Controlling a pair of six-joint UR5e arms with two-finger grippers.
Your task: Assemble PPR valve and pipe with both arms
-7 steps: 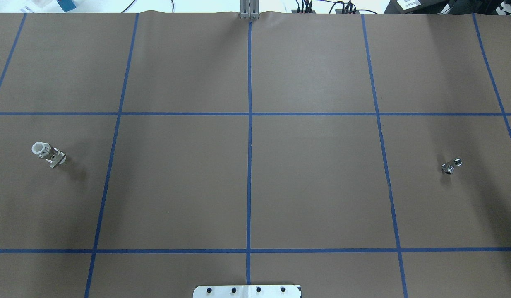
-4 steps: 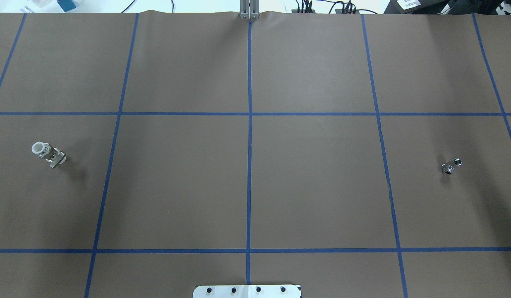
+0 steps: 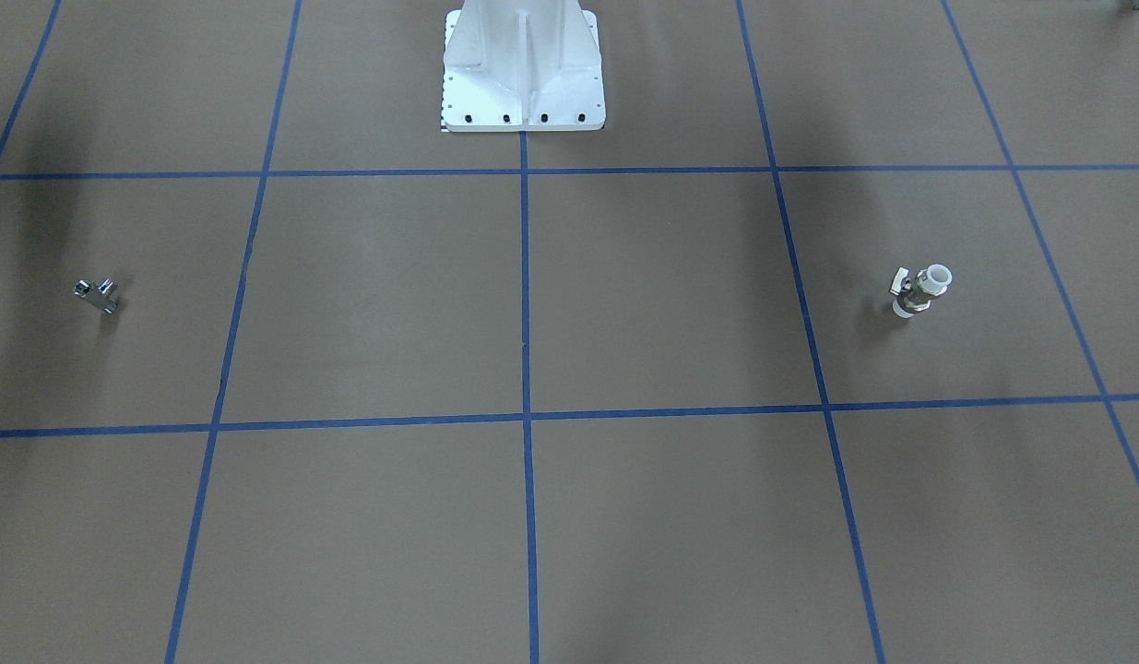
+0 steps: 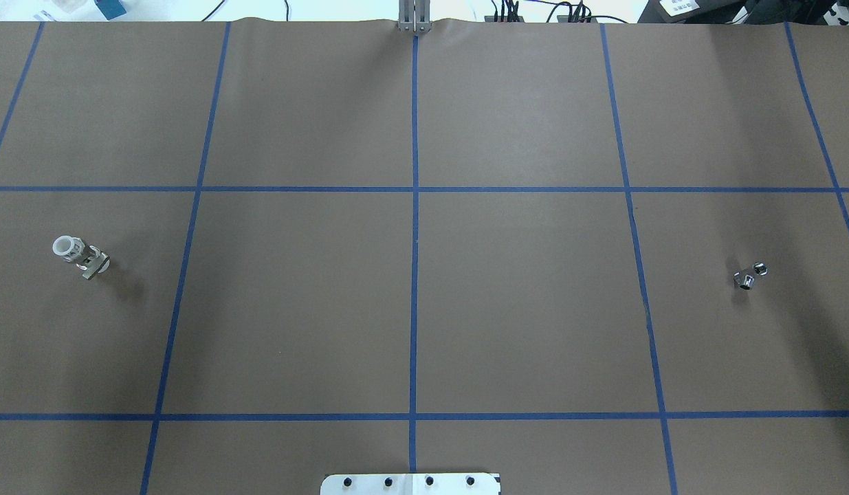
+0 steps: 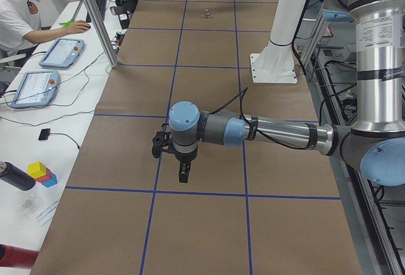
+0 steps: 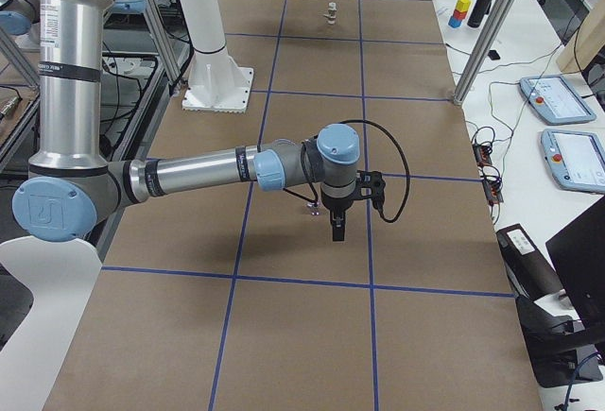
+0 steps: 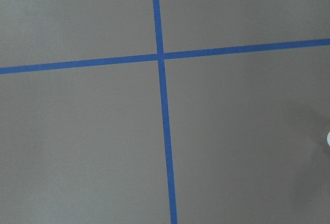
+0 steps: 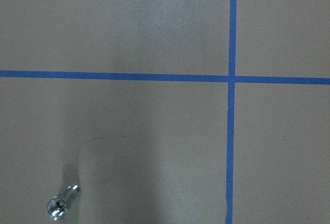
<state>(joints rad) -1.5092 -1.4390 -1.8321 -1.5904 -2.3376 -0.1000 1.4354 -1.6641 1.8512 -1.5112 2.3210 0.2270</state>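
The PPR valve (image 4: 80, 256) lies on the brown table at the overhead view's left, white open end up-left; it also shows in the front-facing view (image 3: 921, 290) and far off in the exterior right view (image 6: 331, 12). The chrome T-shaped pipe (image 4: 748, 276) lies at the right, also in the front-facing view (image 3: 97, 293) and low left in the right wrist view (image 8: 61, 204). My left gripper (image 5: 183, 174) hangs above the table in the exterior left view only. My right gripper (image 6: 337, 230) shows in the exterior right view and at the top edge of the exterior left view. I cannot tell whether either is open or shut.
The white pedestal base (image 3: 523, 74) stands at the robot's side of the table. Blue tape lines (image 4: 414, 206) grid the brown cover. An operator (image 5: 25, 9) sits at a side desk with tablets (image 5: 60, 52). Coloured blocks (image 5: 42, 172) lie off the table.
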